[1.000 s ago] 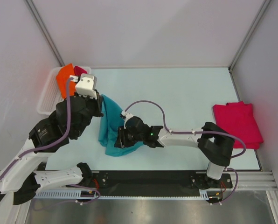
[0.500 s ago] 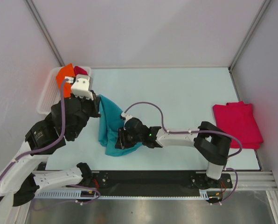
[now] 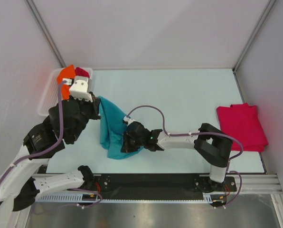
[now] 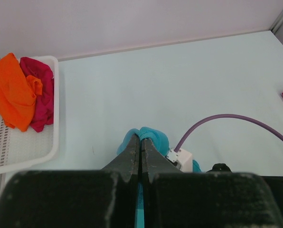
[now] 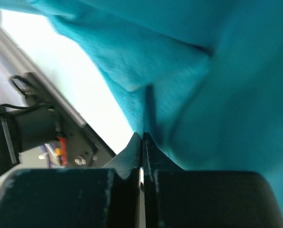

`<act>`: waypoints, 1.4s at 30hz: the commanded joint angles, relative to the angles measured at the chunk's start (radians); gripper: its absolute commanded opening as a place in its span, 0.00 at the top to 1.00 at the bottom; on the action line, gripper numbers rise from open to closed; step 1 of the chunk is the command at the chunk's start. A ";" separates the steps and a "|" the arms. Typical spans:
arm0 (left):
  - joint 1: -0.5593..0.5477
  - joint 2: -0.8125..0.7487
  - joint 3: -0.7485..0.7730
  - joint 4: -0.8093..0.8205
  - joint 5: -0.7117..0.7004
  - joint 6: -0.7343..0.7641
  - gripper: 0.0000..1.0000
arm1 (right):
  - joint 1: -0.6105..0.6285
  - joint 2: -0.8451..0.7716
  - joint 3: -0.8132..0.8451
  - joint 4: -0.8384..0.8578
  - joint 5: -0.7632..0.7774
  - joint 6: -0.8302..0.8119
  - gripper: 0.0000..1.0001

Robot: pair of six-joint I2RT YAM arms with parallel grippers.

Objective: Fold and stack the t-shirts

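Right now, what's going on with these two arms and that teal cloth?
Both arms are handling the teal t-shirt. The left gripper is shut on its upper end, near the white basket. The right gripper is shut on a fold lower down. A folded crimson-pink t-shirt lies at the right side of the table. The orange t-shirt and another crimson-pink shirt sit in the basket, not yet folded.

A fixed camera above and behind my arms looks down on the whole table (image 3: 189, 95). My left wrist camera looks past my left gripper (image 4: 140, 139) toward the far edge. My right wrist camera sits close against the teal t-shirt (image 5: 217, 71), shared by all views.
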 commanded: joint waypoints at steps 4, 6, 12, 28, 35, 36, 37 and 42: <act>0.011 -0.034 0.077 -0.050 -0.023 0.002 1.00 | 0.030 -0.330 0.020 -0.355 0.329 -0.020 1.00; 0.011 -0.037 0.110 -0.118 -0.038 -0.024 1.00 | 0.048 -0.430 0.038 -0.503 0.469 0.000 1.00; 0.011 -0.075 0.181 -0.273 -0.061 -0.148 1.00 | 0.168 -0.702 0.245 -1.058 0.946 0.199 1.00; 0.011 -0.261 0.288 -0.237 -0.018 -0.055 1.00 | 0.258 -0.751 0.593 -1.512 1.524 0.435 1.00; 0.011 -0.171 0.446 -0.201 -0.057 0.058 1.00 | 0.234 -0.860 0.468 -0.706 1.690 -0.478 1.00; 0.011 -0.145 0.477 -0.205 -0.049 0.074 1.00 | 0.232 -0.886 0.410 -0.236 1.695 -0.708 1.00; 0.011 -0.137 0.485 -0.203 -0.040 0.078 1.00 | 0.231 -0.930 0.271 0.042 1.672 -1.105 1.00; 0.011 -0.124 0.493 -0.173 -0.038 0.108 1.00 | 0.192 -0.914 0.270 0.412 1.658 -1.308 1.00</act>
